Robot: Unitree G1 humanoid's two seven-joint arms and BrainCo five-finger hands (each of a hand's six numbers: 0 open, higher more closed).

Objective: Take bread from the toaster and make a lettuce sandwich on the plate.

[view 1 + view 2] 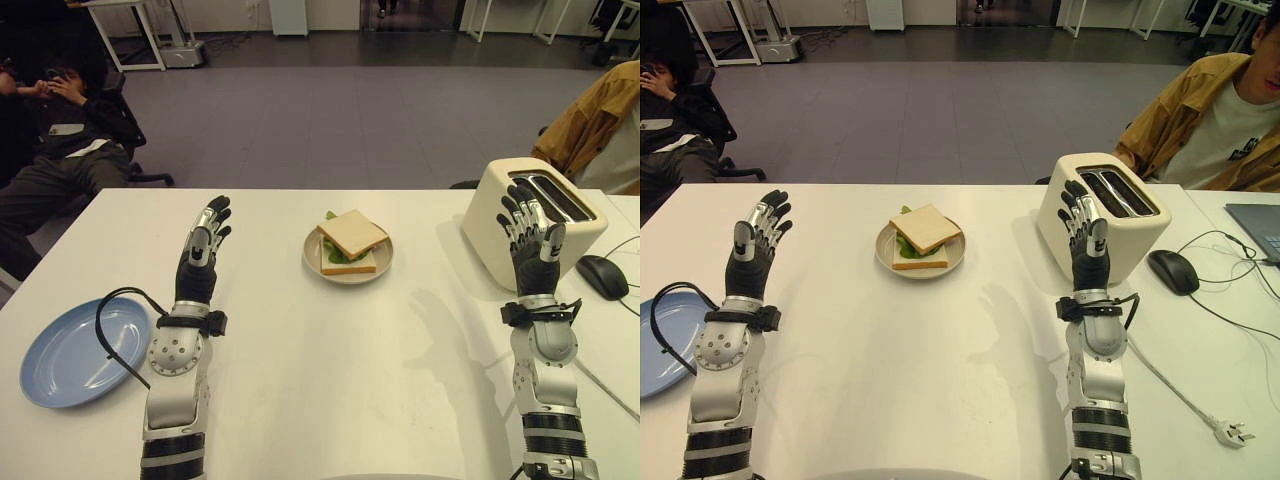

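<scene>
Status: sandwich (350,240) sits assembled on the small beige plate (386,262), mid-bench toward the far edge. Top slice is rotated vs. the bottom slice, and lettuce (338,254) pokes out on the left side and at the far corner.

L hand (203,247): fingers apart and straight, pointing toward the far edge, holding nothing. It's left of the sandwich plate and well apart from it, forearm lying over the bench (330,370) toward the near edge. A black cable (104,330) loops off the wrist, over the rim of the blue plate (55,365).

R hand (531,240): same pose, fingers spread and straight, nothing in it. It's well short of the near face of the toaster (487,215), not touching it.

Toaster: cream, upright, far-right part of the bench, slots facing up, well apart from the sandwich plate.

Blue plate: near the left edge, beside the L forearm.

Misc: black mouse (602,276) just right of the toaster by the right edge. A white cord w/ plug (1230,432) runs toward the near-right corner. Laptop corner (1256,226) at the right edge.
</scene>
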